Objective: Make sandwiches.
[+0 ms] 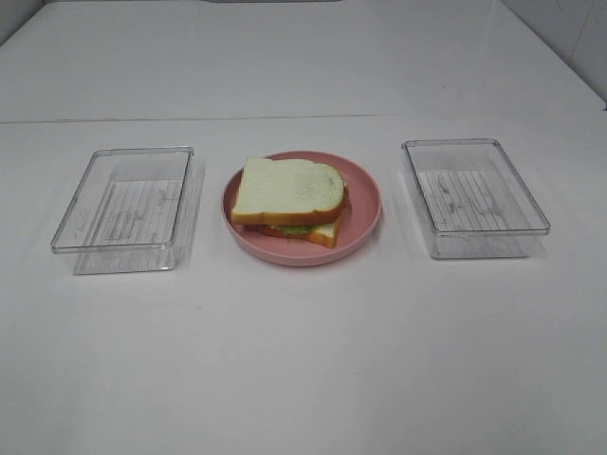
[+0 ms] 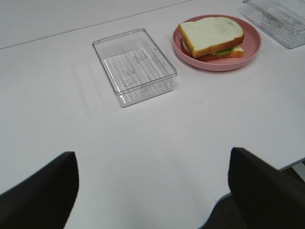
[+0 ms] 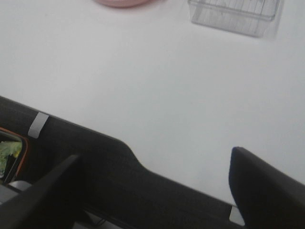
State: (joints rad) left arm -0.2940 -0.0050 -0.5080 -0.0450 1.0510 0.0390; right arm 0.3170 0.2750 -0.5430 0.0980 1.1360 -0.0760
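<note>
One sandwich point(image 1: 289, 200) lies on the round pink plate point(image 1: 365, 199) at the table's middle: a white bread slice with orange-brown crust on top, green lettuce and a reddish layer showing under it, and a second slice below. It also shows in the left wrist view point(image 2: 212, 36). Neither gripper appears in the exterior high view. My left gripper point(image 2: 152, 191) is open and empty, held back over the near table edge with its dark fingers point(image 2: 40, 198) far apart. My right gripper point(image 3: 155, 191) is open and empty, also held back past the table's edge.
A clear plastic tray point(image 1: 123, 204) stands left of the plate and another clear tray point(image 1: 474, 197) stands right of it, both empty. The white table point(image 1: 303, 360) stretches towards me. The right wrist view shows the dark table edge point(image 3: 105, 152).
</note>
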